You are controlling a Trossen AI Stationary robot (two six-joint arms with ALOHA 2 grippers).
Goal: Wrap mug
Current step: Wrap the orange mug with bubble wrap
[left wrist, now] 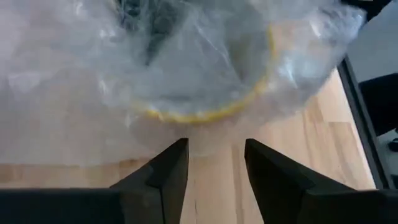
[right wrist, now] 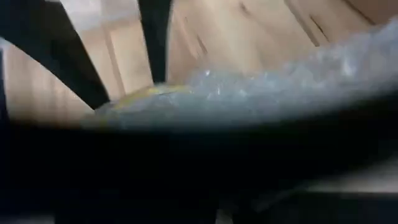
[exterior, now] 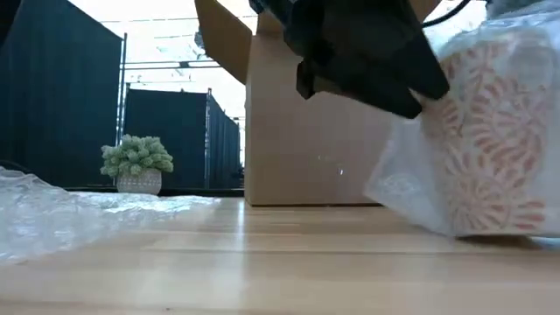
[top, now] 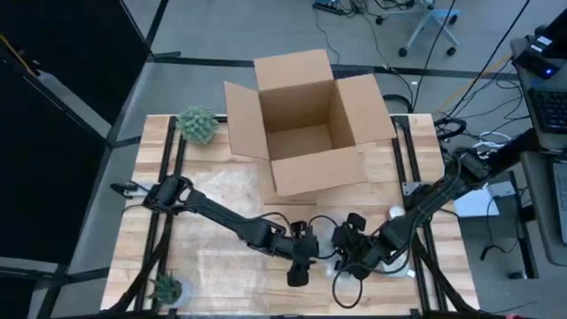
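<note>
The mug [exterior: 490, 149], white with red-and-white swirls, stands on the table near its front edge under clear bubble wrap. In the left wrist view, the mug [left wrist: 205, 74] shows a yellow rim through the wrap. My left gripper [left wrist: 214, 155] is open, with its fingertips just short of the wrapped mug. In the high view, my left gripper [top: 299, 270] faces my right gripper [top: 350, 257] across the mug. The right wrist view is partly blocked by wrap [right wrist: 280, 87] close to the camera, but that gripper's fingers show at the top.
An open cardboard box [top: 306, 120] stands at the table's far middle. More bubble wrap [top: 221, 213] lies spread over the table's left half. One small potted plant [top: 197, 124] stands at the far left, and another [top: 166, 288] at the near left corner.
</note>
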